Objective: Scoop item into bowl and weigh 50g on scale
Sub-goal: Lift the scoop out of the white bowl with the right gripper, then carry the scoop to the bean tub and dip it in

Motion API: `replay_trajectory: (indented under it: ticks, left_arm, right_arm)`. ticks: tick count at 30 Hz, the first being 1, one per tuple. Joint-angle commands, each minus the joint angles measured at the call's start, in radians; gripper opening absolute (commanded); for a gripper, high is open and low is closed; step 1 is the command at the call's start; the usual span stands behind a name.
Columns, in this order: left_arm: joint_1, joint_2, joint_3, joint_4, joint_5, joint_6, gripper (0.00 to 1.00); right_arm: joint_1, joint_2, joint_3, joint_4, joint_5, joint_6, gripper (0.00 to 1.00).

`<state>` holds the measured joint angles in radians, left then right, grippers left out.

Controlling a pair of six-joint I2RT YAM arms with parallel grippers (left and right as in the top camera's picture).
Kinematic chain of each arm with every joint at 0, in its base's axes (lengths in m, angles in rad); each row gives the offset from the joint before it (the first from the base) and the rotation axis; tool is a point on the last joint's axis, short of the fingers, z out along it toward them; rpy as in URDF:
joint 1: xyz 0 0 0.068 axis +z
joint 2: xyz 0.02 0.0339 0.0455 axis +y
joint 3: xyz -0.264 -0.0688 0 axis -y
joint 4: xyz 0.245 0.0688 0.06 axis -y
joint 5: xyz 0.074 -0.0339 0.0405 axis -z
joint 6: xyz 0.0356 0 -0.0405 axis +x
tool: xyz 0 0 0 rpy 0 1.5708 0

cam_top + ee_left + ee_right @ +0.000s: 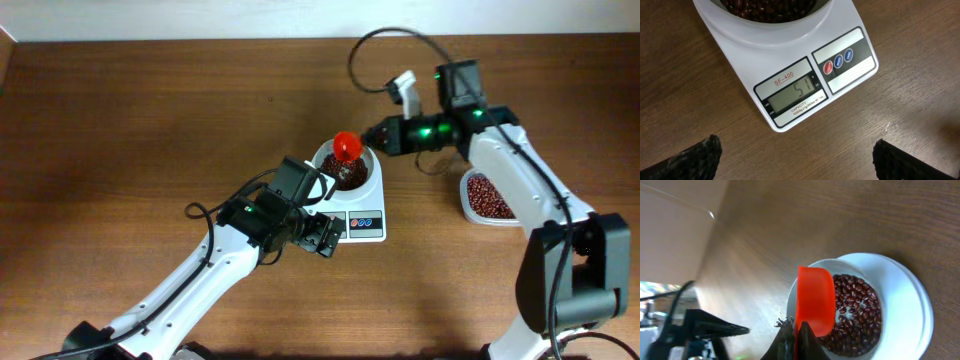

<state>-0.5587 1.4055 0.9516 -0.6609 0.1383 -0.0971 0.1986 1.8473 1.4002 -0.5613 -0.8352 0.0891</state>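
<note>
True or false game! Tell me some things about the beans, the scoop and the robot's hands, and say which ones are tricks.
1. The white bowl sits on the scale. True.
2. The bowl is empty. False: it holds reddish-brown beans.
3. The right hand holds a red scoop over the bowl. True.
4. The left hand is squeezing the scale. False: it is open and holds nothing.
5. The clear tub sits on the scale too. False: it stands on the table, apart from the scale.
</note>
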Motion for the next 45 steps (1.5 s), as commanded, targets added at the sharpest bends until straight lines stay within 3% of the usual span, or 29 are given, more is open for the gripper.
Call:
replay_trajectory:
  ticks: [1,3,6,9,17,25,32,38,45]
  left_arm:
    - [0.003,0.002,-0.005,0.002,-0.004,0.016,0.99]
    - [0.003,0.002,-0.005,0.002,-0.004,0.016,0.99]
    - [0.003,0.002,-0.005,0.002,-0.004,0.016,0.99]
    - [0.003,0.002,-0.005,0.002,-0.004,0.016,0.99]
    - [0.003,0.002,-0.005,0.002,-0.004,0.016,0.99]
    - [0.003,0.002,-0.005,0.002,-0.003,0.016,0.99]
    - [0.003,0.002,-0.005,0.002,-0.004,0.016,0.99]
    - [0.003,0.002,-0.005,0.002,-0.004,0.016,0.99]
    - [0.003,0.002,-0.005,0.002,-0.003,0.016,0.99]
  right_arm:
    - [0.032,0.007,-0.008,-0.003,0.101,-0.03,0.04]
    - [0.021,0.006,-0.007,-0.002,0.04,-0.03,0.04]
    - [-0.074,-0.004,0.003,-0.03,-0.223,-0.021,0.04]
    - [-0.204,-0.028,0.037,-0.158,-0.35,-0.018,0.04]
    - [-0.61,-0.033,0.04,-0.475,-0.139,-0.026,0.04]
    - [-0.814,-0.047,0.042,-0.659,0.044,-0.034,0.04]
    - [-0.764,-0.089,0.174,-0.761,0.342,-0.003,0.04]
    - [-0.52,-0.089,0.227,-0.785,0.744,0.032,0.04]
    - [-0.336,-0.089,0.227,-0.775,1.006,0.031,0.04]
